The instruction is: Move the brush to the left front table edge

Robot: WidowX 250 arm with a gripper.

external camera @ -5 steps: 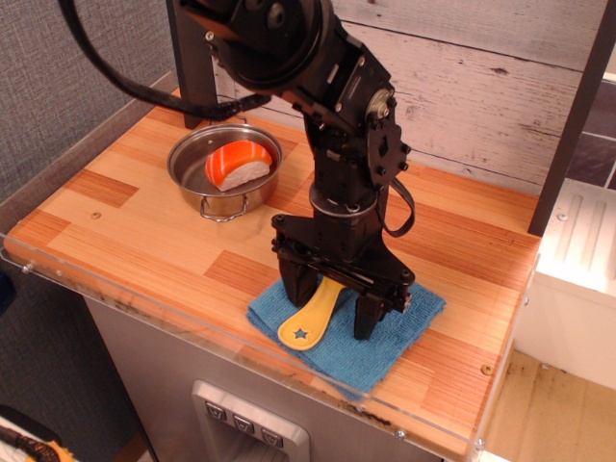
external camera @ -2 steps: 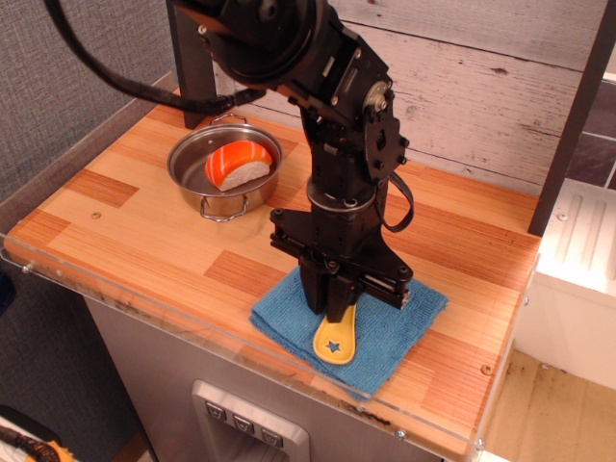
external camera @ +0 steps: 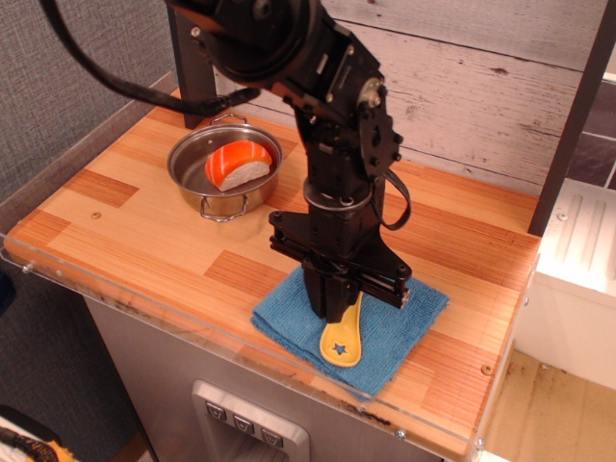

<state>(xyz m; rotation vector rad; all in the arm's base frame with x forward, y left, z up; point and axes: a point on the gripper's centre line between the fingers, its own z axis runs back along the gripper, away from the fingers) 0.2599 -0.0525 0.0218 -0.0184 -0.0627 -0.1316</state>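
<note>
Closed beside the brush [external camera: 342, 335], the claw [external camera: 334, 306] stands over the blue cloth [external camera: 385, 332] near the worktop's front edge [external camera: 144, 313], toward the right corner. Only the yellow handle shows. A metal pot [external camera: 197, 173] holding a sushi toy [external camera: 236, 164] sits toward the back left.

The striped wooden tabletop [external camera: 144, 241] has a clear acrylic rim along its front; a metal pan [external camera: 223, 168] sits at ten o'clock; a blue folded cloth [external camera: 395, 332] lies at five o'clock, near the rim.
</note>
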